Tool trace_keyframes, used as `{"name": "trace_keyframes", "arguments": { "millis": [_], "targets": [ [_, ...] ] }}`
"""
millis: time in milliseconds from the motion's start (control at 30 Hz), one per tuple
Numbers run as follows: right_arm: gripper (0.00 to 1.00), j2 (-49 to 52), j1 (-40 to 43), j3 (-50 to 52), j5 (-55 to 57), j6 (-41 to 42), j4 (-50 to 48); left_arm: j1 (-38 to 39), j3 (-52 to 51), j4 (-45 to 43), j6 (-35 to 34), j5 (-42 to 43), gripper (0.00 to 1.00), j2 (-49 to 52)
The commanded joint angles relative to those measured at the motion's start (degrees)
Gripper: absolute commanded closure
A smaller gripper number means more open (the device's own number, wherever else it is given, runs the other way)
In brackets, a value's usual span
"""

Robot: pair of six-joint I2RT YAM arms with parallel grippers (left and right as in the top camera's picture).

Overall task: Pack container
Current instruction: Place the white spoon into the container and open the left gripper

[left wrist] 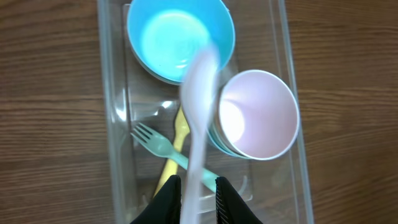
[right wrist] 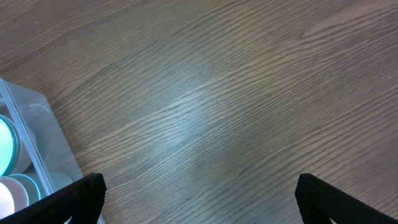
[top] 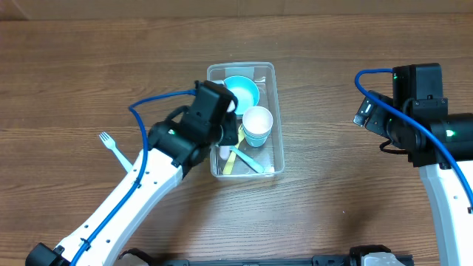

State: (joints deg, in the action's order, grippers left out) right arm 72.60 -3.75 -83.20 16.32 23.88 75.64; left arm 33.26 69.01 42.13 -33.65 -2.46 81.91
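The container [top: 278, 111] is a clear rectangular tub in the middle of the table. In it lie a blue bowl [left wrist: 168, 43], a pale pink cup nested in a teal one [left wrist: 258, 115], a green fork [left wrist: 152, 142] and a yellow utensil [left wrist: 179, 127]. My left gripper [left wrist: 198, 183] hangs over the tub's near end, its jaws close around the handle of a white spoon [left wrist: 200, 87]. The spoon points toward the blue bowl. In the overhead view the left gripper [top: 224, 140] sits at the tub's left wall. My right gripper [right wrist: 199, 186] stands wide open above bare wood.
A pale green fork [top: 111, 145] lies on the wood to the left of my left arm. The right gripper [top: 367, 111] hovers well to the right of the tub. The container [right wrist: 37, 124] shows its corner at the left edge of the right wrist view.
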Motion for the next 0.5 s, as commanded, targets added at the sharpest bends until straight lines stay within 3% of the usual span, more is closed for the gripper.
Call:
{"name": "trace_keyframes", "arguments": {
  "millis": [0,200,333,367,467],
  "targets": [
    [0.00,-0.28,0.24,-0.76,0.13,-0.33,-0.31,3.19,0.87,-0.07,-4.04,-1.42,0.81,2.71],
    [0.00,-0.28,0.24,-0.76,0.13,-0.33,-0.31,2.80,1.68,-0.02,-5.62,-7.23,0.80,4.04],
    [0.00,-0.28,0.24,-0.76,0.13,-0.31,-0.31,-1.22,1.81,7.08,-5.86,-12.31,0.70,-2.78],
    [0.00,-0.28,0.24,-0.76,0.13,-0.33,-0.31,-2.95,1.81,10.14,-6.25,-15.37,0.63,-4.81],
    [0.00,-0.28,0.24,-0.76,0.13,-0.33,-0.31,-10.80,1.81,20.76,-10.14,-21.99,0.31,-10.49]
  ]
}}
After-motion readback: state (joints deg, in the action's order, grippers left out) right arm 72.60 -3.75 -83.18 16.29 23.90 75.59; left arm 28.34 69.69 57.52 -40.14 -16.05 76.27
